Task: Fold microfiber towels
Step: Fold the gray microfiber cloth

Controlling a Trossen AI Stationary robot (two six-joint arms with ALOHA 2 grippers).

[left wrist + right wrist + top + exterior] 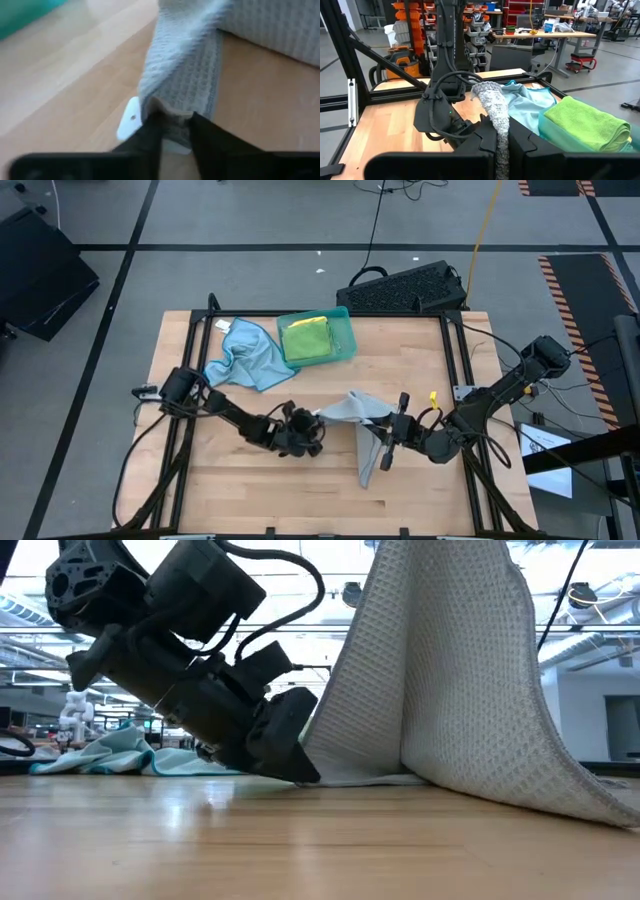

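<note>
Table: we see a bare wooden table (pixel 250 480) under both arms, with the cloths spread across its middle and far side.
Blue towel: we find the light blue towel (pixel 245 352) crumpled on the far left part of the table, its edge touching the tray.
Tray: we note the teal tray (pixel 345 330) at the far centre, just beside the blue towel.
Green towel: we see the green towel (pixel 308 338) folded and lying inside the tray; the right wrist view shows it as a thick folded pad (pixel 587 124).
Left gripper: we place the left gripper (pixel 312 430) low on the table at centre-left, tilted down; its fingers (pixel 150 132) are closing on the near corner of the grey towel, with only the cloth between them.
Grey towel: we see the grey towel (pixel 362 420) at mid-table between the two grippers, one part lying toward the near edge; the low view shows it (pixel 450 670) pulled up like a tent, its lower edge on the wood.
Right gripper: we place the right gripper (pixel 388 442) centre-right, raised off the table, its fingers closed tight on a bunched fold of the grey towel (pixel 492 107).
</note>
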